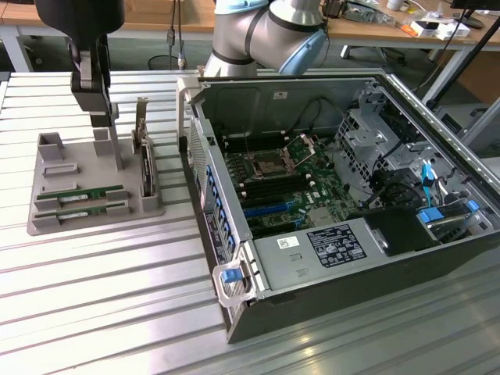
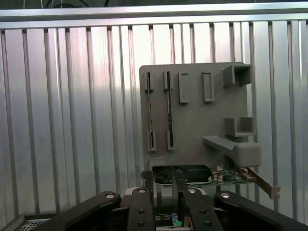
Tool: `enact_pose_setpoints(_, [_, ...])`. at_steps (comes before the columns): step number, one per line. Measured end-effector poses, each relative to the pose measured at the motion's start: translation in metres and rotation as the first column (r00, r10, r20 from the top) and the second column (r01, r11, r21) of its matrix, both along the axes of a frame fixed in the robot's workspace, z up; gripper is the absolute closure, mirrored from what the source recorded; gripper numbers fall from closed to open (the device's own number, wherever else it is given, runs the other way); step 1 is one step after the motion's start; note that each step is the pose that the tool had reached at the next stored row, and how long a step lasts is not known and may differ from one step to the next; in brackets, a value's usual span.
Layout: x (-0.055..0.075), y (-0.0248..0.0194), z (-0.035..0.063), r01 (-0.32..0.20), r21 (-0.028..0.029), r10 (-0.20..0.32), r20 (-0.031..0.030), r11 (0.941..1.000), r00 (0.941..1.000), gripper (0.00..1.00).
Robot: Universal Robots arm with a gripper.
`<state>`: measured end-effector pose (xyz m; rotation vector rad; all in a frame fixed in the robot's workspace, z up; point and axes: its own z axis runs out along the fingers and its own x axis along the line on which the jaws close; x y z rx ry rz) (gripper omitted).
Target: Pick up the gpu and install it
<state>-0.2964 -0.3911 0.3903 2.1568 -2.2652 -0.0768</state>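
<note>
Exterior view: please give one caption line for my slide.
Gripper above the grey holder with two green RAM sticks, beside the open computer case.

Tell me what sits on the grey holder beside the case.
Two green RAM sticks lie in slots; a dark bracketed card stands upright. The card's lower edge is hidden by the holder.
</note>
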Motion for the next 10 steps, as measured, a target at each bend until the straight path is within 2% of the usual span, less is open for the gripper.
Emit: enact_pose_setpoints(10, [0.0000,0.0000,-0.0063,0.000,0.0001,0.000,0.0001,1.0000,1.0000,0.70])
